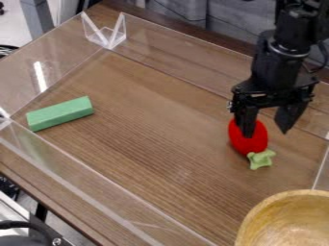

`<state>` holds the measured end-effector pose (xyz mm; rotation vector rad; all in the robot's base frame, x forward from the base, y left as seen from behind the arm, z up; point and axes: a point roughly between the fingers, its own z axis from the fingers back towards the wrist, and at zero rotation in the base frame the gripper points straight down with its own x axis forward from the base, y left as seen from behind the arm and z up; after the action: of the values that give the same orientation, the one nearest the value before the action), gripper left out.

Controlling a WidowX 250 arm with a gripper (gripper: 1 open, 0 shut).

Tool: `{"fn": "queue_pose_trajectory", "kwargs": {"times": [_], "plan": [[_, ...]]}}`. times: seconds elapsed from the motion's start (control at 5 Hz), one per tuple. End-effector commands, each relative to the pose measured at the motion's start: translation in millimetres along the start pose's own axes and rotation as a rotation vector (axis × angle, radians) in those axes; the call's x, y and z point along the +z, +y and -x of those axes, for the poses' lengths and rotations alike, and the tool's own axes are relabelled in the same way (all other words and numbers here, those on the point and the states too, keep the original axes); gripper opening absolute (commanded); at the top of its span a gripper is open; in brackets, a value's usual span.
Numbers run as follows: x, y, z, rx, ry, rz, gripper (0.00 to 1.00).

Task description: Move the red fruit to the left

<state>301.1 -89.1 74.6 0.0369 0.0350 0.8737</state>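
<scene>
Camera view showed us the brown wooden table [141, 125] inside clear plastic walls, our black gripper [268, 123] pointing down with fingers spread wide, released, straddling the small red oval fruit [249, 136] at right, and a flat green rectangular block [60, 113] far left.

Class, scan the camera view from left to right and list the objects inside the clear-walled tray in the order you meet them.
green block → red fruit, with the open gripper straddling it from above.
</scene>
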Motion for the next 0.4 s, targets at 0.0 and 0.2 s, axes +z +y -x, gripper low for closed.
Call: {"fn": "queue_pose_trajectory", "kwargs": {"times": [0.0, 0.2], "plan": [[7.8, -4.9, -6.5, 0.025, -0.027, 0.023, 1.0], [3.6, -6.7, -13.8, 0.055, -0.034, 0.01, 1.0]]}}
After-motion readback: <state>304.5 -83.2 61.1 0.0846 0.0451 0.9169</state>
